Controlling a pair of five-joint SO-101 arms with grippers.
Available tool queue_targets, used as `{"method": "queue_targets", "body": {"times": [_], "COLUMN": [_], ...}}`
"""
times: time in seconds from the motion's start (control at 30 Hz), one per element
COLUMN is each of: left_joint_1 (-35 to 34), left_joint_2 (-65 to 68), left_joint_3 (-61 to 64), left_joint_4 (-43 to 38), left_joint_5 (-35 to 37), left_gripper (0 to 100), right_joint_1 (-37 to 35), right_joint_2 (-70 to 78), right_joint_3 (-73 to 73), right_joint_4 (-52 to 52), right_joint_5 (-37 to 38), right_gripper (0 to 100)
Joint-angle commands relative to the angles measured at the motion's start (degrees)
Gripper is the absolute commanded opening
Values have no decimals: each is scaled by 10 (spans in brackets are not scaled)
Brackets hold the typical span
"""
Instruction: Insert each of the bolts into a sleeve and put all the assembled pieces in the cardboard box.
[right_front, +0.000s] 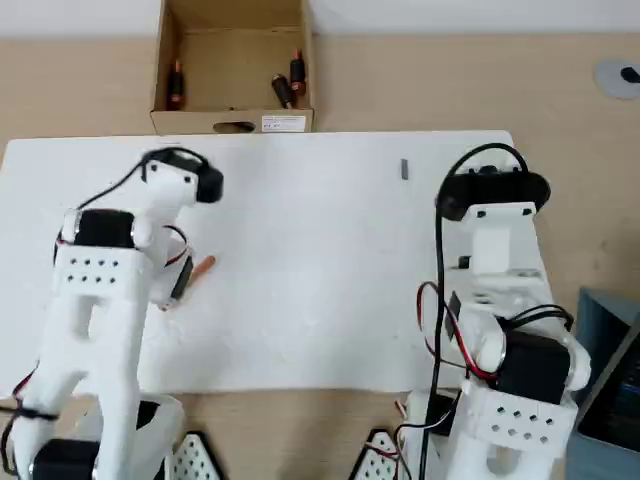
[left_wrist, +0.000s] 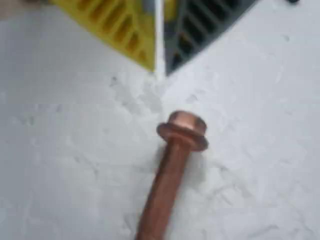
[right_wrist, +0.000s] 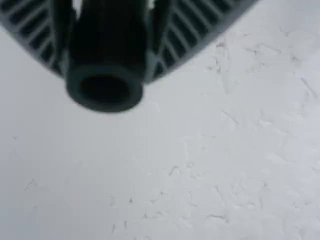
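A copper bolt (left_wrist: 172, 170) with a flanged head lies on the white mat (right_front: 320, 300); in the high view the bolt (right_front: 203, 267) is just right of the left arm. My left gripper (left_wrist: 160, 70) hovers a little beyond the bolt's head, its yellow and dark fingers shut together on nothing. My right gripper (right_wrist: 107, 60) is shut on a black sleeve (right_wrist: 105, 89), whose open end faces the camera above the mat. The cardboard box (right_front: 233, 122) stands at the back, with three assembled pieces (right_front: 285, 85) inside.
A small grey piece (right_front: 404, 169) lies on the mat at the back right. The right arm (right_front: 495, 260) stands over the mat's right side. A grey container's edge (right_front: 610, 370) is at the far right, off the mat.
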Motion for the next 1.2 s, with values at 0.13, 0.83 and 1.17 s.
{"method": "queue_targets", "body": {"times": [0.13, 0.83, 1.17], "left_joint_1": [4, -48, -58], "left_joint_2": [92, 128, 210], "left_joint_3": [-34, -34, -72], "left_joint_4": [9, -101, -103], "left_joint_5": [-50, -124, -139], "left_gripper": [60, 136, 133], "right_joint_1": [7, 7, 6], "right_joint_2": [-5, -5, -5], "right_joint_3": [0, 1, 1], "right_joint_4": [-14, -15, -15], "right_joint_5": [-5, -2, -2], "right_gripper": [10, 11, 11]}}
